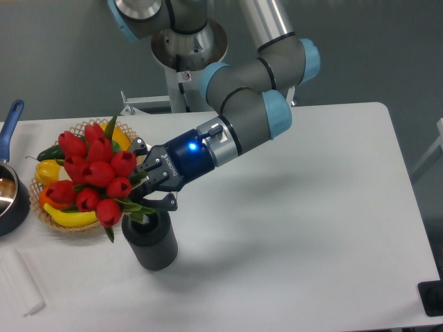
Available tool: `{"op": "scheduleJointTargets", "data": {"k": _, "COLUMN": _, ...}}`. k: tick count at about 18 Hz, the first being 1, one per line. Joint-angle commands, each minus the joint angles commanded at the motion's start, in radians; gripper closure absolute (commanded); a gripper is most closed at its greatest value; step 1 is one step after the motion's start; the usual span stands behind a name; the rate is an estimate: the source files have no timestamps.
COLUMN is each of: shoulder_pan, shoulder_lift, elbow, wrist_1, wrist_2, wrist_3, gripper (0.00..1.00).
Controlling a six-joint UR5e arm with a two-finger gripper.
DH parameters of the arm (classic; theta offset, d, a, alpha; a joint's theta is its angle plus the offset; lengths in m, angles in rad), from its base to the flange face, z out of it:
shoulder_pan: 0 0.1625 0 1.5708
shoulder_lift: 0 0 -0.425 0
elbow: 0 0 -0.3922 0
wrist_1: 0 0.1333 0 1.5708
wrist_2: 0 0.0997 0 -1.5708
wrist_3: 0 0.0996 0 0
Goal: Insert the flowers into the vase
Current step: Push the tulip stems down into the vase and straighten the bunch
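Observation:
The flowers point(93, 173), a tight bunch of red tulip buds with green leaves, are tilted with the heads pointing left and the stem end down at the mouth of the vase. The vase point(151, 242) is a short dark grey ribbed cylinder standing upright on the white table. My gripper point(143, 181) reaches in from the right and is shut on the bunch near its stems, just above the vase mouth. The stem tips are hidden behind leaves and the vase rim, so I cannot tell how far they are inside.
A wicker basket point(69, 223) with yellow, red and green fruit and vegetables sits right behind and left of the flowers. A dark pot with a blue handle point(10, 128) stands at the left edge. A clear plastic piece point(21, 283) lies at the front left.

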Motion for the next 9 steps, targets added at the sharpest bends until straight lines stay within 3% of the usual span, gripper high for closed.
{"op": "scheduleJointTargets", "data": {"k": 9, "shoulder_pan": 0.012, "shoulder_lift": -0.041, "elbow": -0.020, "wrist_1": 0.000, "wrist_2": 0.000, "wrist_3": 0.077, "gripper": 0.74}}
